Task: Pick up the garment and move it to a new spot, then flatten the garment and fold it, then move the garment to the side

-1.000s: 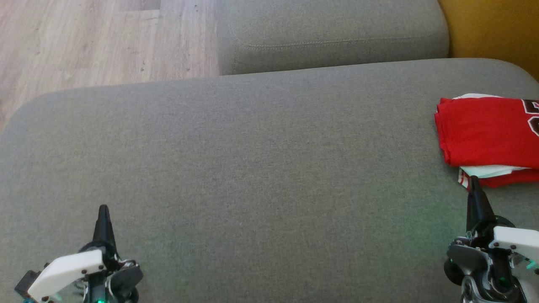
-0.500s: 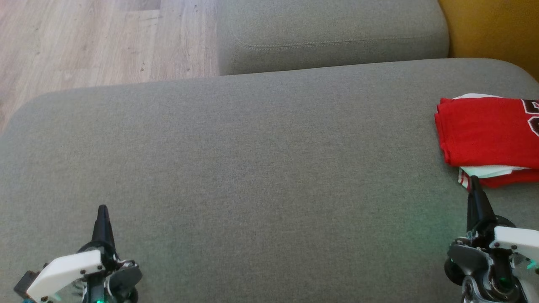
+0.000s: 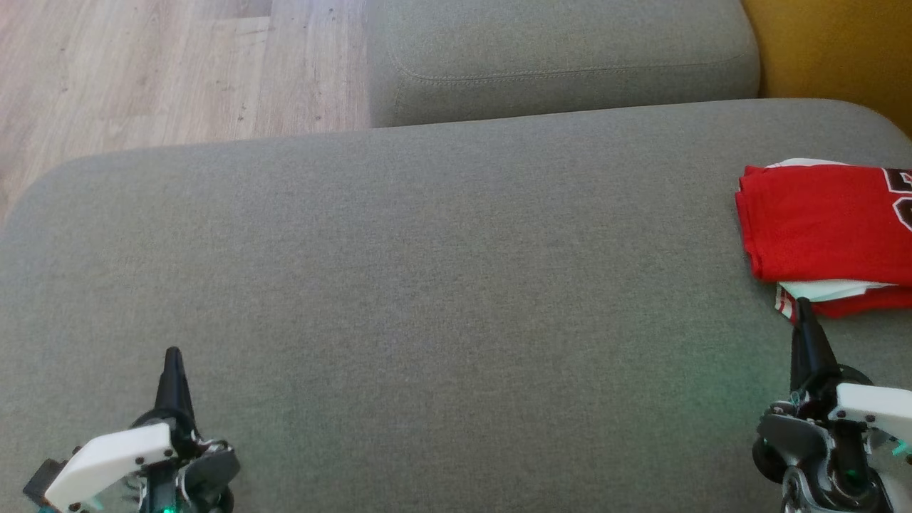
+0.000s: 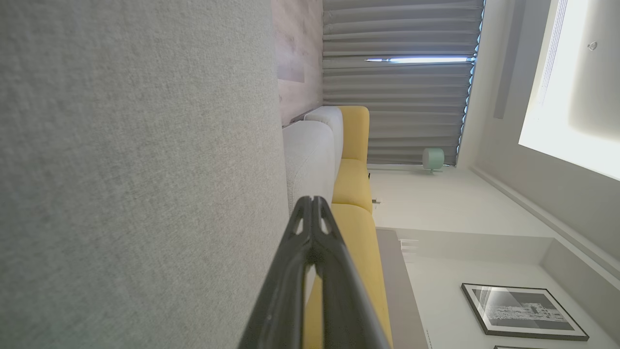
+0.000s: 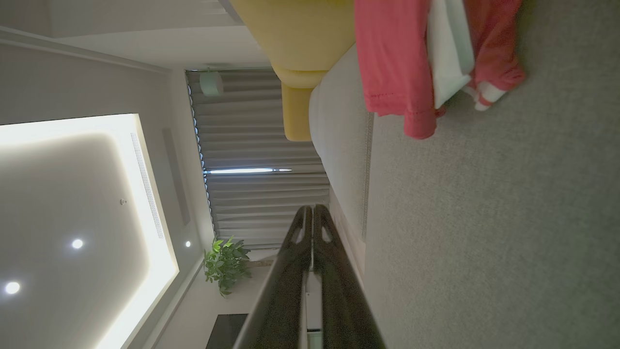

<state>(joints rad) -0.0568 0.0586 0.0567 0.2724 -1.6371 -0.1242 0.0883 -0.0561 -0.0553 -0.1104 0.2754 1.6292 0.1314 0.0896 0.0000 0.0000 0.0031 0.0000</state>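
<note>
The garment (image 3: 826, 228), a red jersey with white trim, lies folded at the right edge of the grey sofa cushion (image 3: 442, 285); the right wrist view has the garment (image 5: 402, 63) at the top. My right gripper (image 3: 803, 305) is shut and empty, its tip just short of the garment's near edge, and its fingers press together in its own view (image 5: 312, 208). At the lower left my left gripper (image 3: 173, 353) is shut over bare cushion, holding nothing, its fingers meeting at the tip (image 4: 314, 198).
A second grey cushion (image 3: 563, 57) lies beyond the main one. Wooden floor (image 3: 164, 64) shows at the upper left and a yellow seat (image 3: 841, 50) at the upper right. A yellow sofa (image 4: 353, 189) and curtains (image 4: 397, 82) stand in the room behind.
</note>
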